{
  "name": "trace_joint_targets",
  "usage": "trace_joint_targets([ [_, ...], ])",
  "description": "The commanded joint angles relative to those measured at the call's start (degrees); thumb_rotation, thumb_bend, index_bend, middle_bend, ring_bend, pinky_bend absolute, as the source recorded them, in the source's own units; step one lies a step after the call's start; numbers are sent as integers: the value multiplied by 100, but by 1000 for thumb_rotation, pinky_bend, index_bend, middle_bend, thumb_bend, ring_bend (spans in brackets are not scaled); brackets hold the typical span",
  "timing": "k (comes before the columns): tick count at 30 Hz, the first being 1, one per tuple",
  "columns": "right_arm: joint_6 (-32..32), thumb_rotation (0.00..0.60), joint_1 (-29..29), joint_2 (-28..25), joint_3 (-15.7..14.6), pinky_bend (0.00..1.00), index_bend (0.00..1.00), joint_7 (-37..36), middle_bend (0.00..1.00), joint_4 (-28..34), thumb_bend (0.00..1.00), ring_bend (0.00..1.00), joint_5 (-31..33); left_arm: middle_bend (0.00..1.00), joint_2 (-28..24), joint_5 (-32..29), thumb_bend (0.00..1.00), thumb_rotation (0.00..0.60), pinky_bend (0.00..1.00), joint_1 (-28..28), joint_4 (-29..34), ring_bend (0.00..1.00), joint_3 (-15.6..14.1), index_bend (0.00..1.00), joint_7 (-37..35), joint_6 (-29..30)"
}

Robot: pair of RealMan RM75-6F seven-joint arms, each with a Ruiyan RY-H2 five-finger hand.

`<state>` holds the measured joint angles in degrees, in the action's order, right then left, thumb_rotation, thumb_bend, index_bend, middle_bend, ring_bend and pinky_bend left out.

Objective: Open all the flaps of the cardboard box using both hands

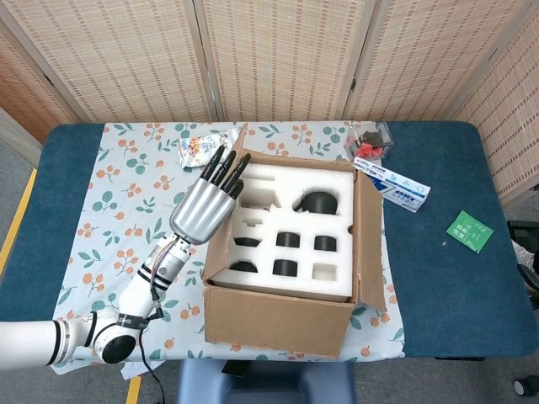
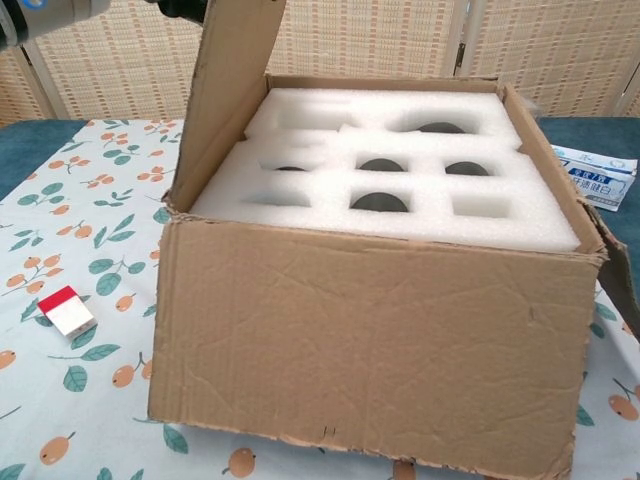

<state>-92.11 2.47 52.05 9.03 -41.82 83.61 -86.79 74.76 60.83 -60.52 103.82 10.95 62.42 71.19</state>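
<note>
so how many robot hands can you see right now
1: the left hand, at the left flap of the cardboard box, which stands raised. The right hand shows in neither view.

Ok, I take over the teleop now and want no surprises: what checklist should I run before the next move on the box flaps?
1. Left hand against the left flap: ok, its fingers lie along the flap.
2. Left flap fully folded out: not ok, it stands about upright.
3. Right flap opened: ok, it hangs outward.
4. Right hand ready: cannot tell, neither view shows it.
5. White foam insert seated in the brown cardboard box: ok.
6. Small red and white block clear of the box: ok.
</note>
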Motion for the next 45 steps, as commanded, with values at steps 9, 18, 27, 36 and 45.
trace_joint_targets([
  [9, 24, 323, 18, 4, -5, 0, 368, 66, 0, 39, 298, 0, 12, 0, -248, -17, 1000, 600, 0, 454, 244, 0, -71, 335, 183, 575],
  [18, -121, 321, -27, 1, 22, 0, 368, 30, 0, 51, 298, 0, 11, 0, -587, -273, 1000, 600, 0, 855, 511, 0, -141, 332, 86, 759],
  [27, -284, 322, -112, 22, 68, 0, 368, -13, 0, 37, 298, 0, 70, 0, -784, -119, 1000, 600, 0, 1398, 550, 0, -236, 312, -565, 1070],
  [36, -258, 322, -95, 38, 39, 0, 368, 193, 0, 100, 297, 0, 14, 0, -939, 151, 1000, 600, 0, 1976, 705, 0, -359, 285, -1058, 1463],
  [45, -190, 346, -82, 190, 44, 0, 318, 1609, 0, 491, 298, 0, 217, 0, -1500, 303, 649, 600, 0, 3123, 1219, 0, -792, 80, -2896, 1653],
])
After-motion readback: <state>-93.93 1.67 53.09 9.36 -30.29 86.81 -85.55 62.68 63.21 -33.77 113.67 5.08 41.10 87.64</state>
